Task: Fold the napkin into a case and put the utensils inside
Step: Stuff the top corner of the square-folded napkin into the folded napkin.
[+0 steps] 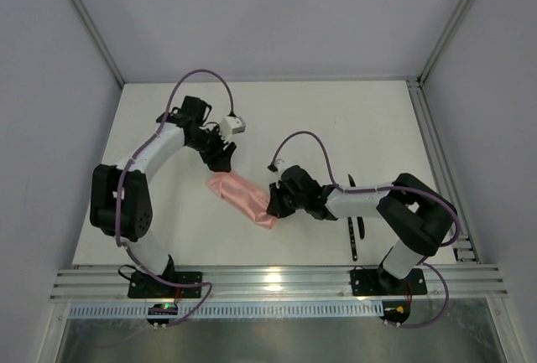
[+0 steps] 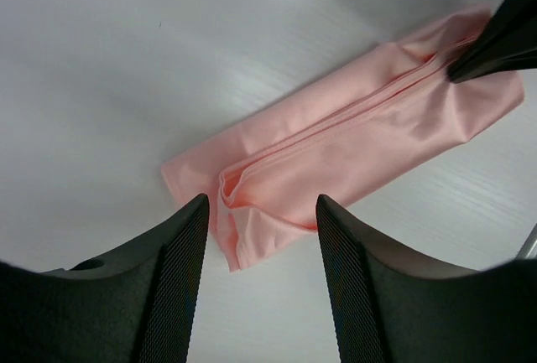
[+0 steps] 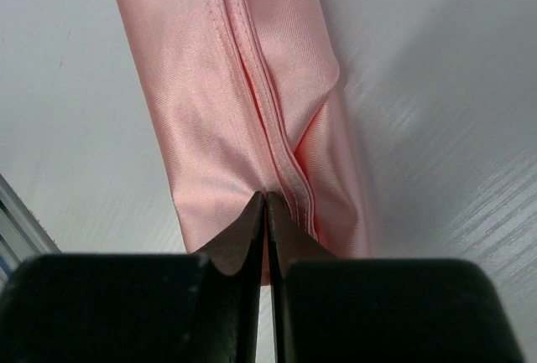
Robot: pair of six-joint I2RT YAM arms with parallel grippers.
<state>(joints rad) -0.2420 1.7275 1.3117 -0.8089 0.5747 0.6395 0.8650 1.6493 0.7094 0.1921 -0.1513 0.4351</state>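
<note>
While the right hand (image 3: 266, 199) is pinched together on the central fold of the case (image 1: 242, 195), lying diagonally on the desk (image 1: 336, 120), the left hand (image 2: 260, 205) hovers, fingers apart, over its opposite end; utensils (image 1: 354, 233) lie beside the right arm.

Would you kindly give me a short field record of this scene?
napkin: folded into a narrow strip, flat on table
left gripper: open, over napkin's far end
right gripper: shut, tips on the seam at the near end
utensils: on table, right of napkin, apart from it
</note>
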